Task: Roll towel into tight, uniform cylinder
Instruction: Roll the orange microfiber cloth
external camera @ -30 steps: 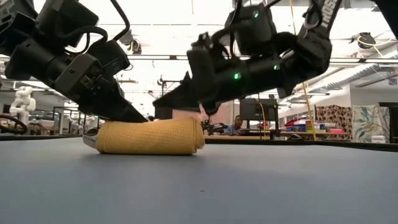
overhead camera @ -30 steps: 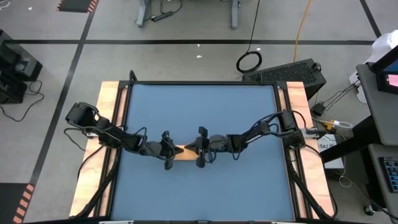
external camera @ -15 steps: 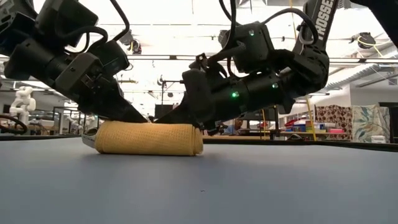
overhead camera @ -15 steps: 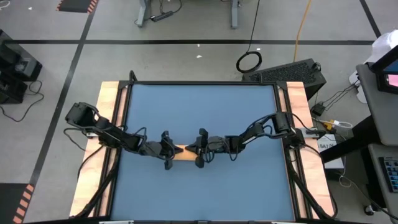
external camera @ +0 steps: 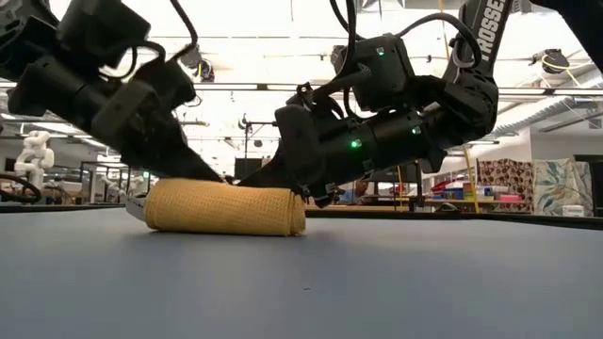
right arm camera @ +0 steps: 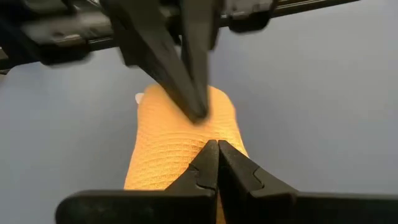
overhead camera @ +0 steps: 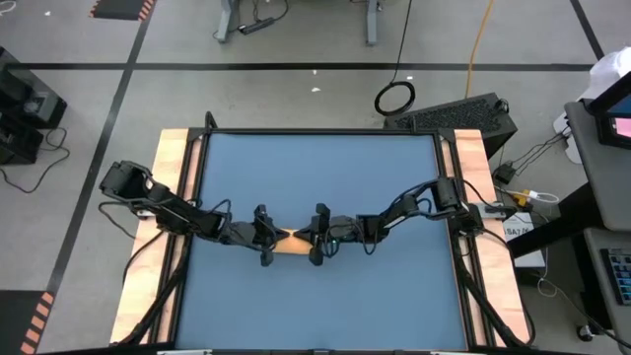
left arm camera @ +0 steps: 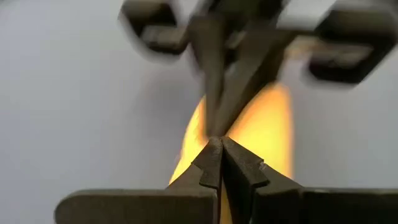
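Note:
The orange-yellow towel [external camera: 224, 207] lies as a roll on the blue table [overhead camera: 325, 177], near its middle. A small white tag [external camera: 135, 209] sticks out at the roll's left end. My left gripper [external camera: 219, 177] is shut and slants down onto the roll from the table's left. My right gripper [right arm camera: 212, 144] is shut too and comes at the roll from the table's right. The two sets of fingertips almost meet over the middle of the roll [overhead camera: 290, 242]. My left gripper rests its shut fingertips [right arm camera: 198, 112] on the top of the roll, near its middle. The fingers slant down from the table's left and lie along the roll, which rests on the table. My right gripper presses its shut fingertips on the roll's top [right arm camera: 186, 155], just right of the middle. Its fingers slant down from the table's right, along the roll, and the right end of the roll sits flat under them.
Bare blue table top lies on all sides of the roll. Wooden rails [overhead camera: 175, 197] run along the table's left and right edges. In the low view the room behind holds desks, screens and a person [external camera: 361, 188] far off.
My right gripper has come down onto the roll and rolled a little about its own line. The roll's right end, which bulged upward before, is now pressed lower and more even with the rest. The roll has stayed where it was.

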